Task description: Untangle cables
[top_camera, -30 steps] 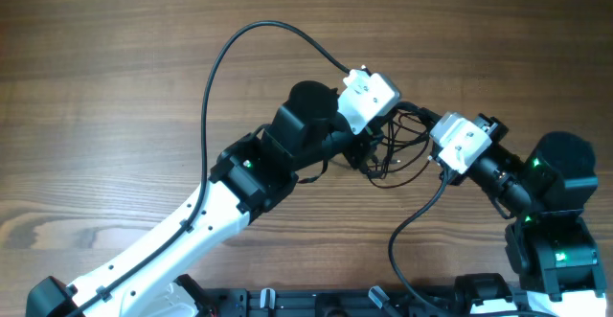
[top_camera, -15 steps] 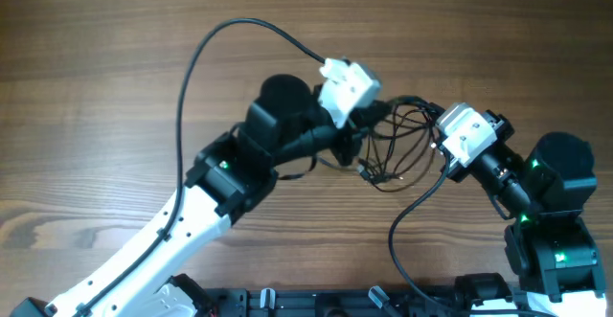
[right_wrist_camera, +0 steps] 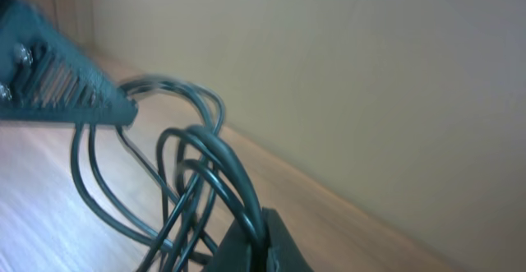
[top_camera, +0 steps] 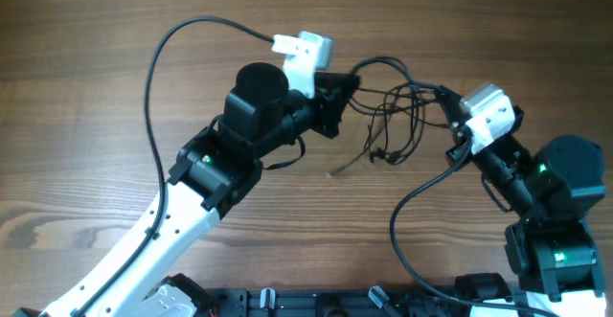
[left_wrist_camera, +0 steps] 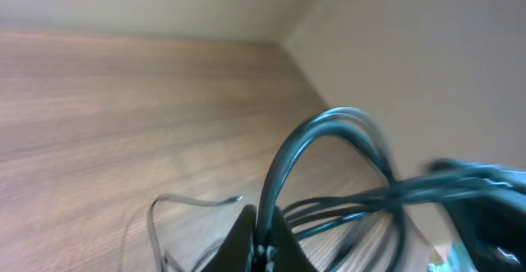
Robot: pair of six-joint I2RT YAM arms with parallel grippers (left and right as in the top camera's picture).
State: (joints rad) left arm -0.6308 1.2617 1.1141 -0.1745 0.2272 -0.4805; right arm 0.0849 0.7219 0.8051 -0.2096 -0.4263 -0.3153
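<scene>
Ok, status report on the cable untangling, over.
Left gripper shut on cables. Right gripper shut on same cables. Tangle stretched between them, loose ends dangling. Nothing else in the way.

- In the overhead view the left gripper [top_camera: 351,87] sits under its own wrist housing [top_camera: 305,54], so where its jaws meet the cables [top_camera: 393,116] is hidden.
- The right gripper [top_camera: 444,97] tip is too small there to show its grip.
- Between the 2 grippers the cables overlap too densely to count.
- The left wrist view smears the cables with blur, and the bottom edge crops the jaws.
- The right wrist view also crops its jaws at the bottom. The left gripper appears there blurred and cut off at the left edge.
</scene>
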